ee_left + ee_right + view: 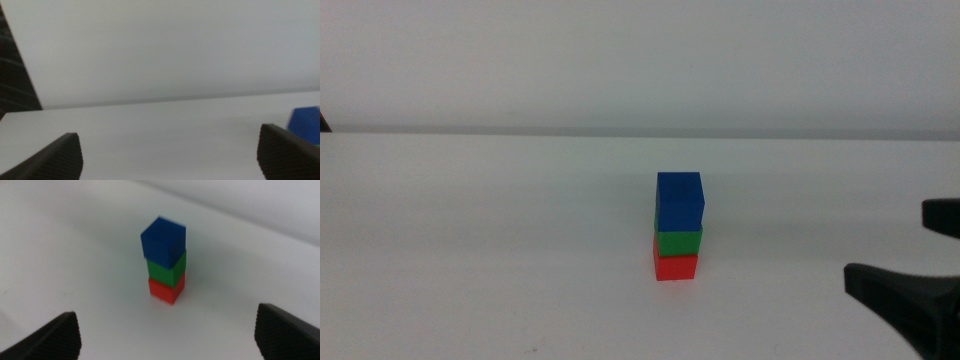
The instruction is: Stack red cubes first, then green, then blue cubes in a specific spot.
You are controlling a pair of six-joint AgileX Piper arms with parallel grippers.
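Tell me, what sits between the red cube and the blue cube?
The green cube sits between them, on the red cube and under the blue cube. The middle and right wrist views both show it.

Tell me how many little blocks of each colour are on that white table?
Small matte blue cube, top of the stack: 1
Small matte green cube, middle: 1
Small matte red cube, bottom, on the table: 1
Total: 3 cubes

Blue cube point(305, 124) cut by edge; right hand point(920, 270) cropped.
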